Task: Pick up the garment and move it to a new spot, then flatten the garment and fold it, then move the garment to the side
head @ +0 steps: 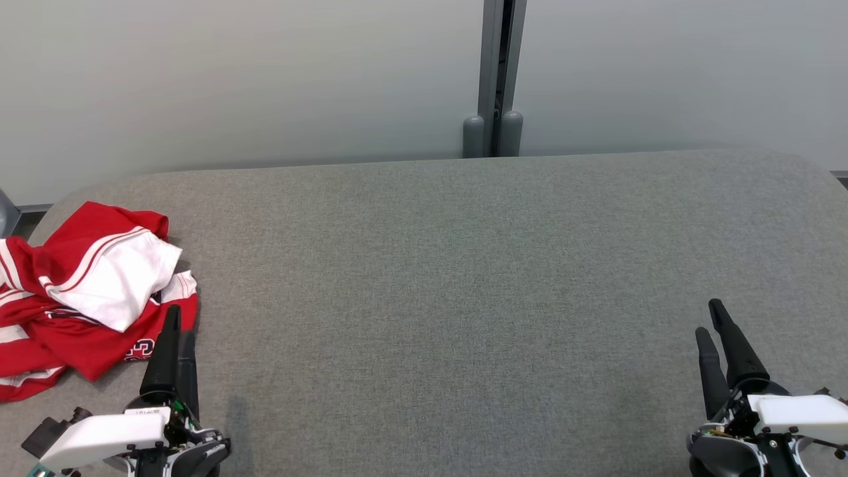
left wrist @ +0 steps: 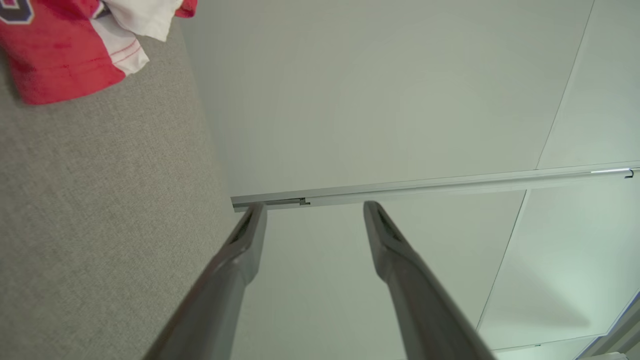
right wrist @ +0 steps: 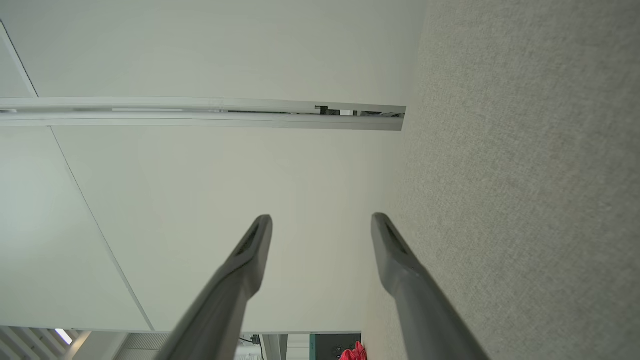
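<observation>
A red and white garment (head: 86, 291) lies crumpled at the left edge of the grey table (head: 464, 278); the left wrist view shows its corner (left wrist: 60, 55) at the top left, and a small red bit of the garment (right wrist: 356, 352) sits at the bottom of the right wrist view. My left gripper (head: 177, 328) hovers at the lower left, just right of the garment's near edge, fingers (left wrist: 245, 245) spread with nothing between them. At the lower right, my right gripper (head: 710, 318) stands open and empty, far from the garment.
A pale wall with a grey vertical post (head: 493, 79) runs behind the table's far edge. The table's rounded corners show at the far left and far right. The grey felt surface stretches between the two grippers.
</observation>
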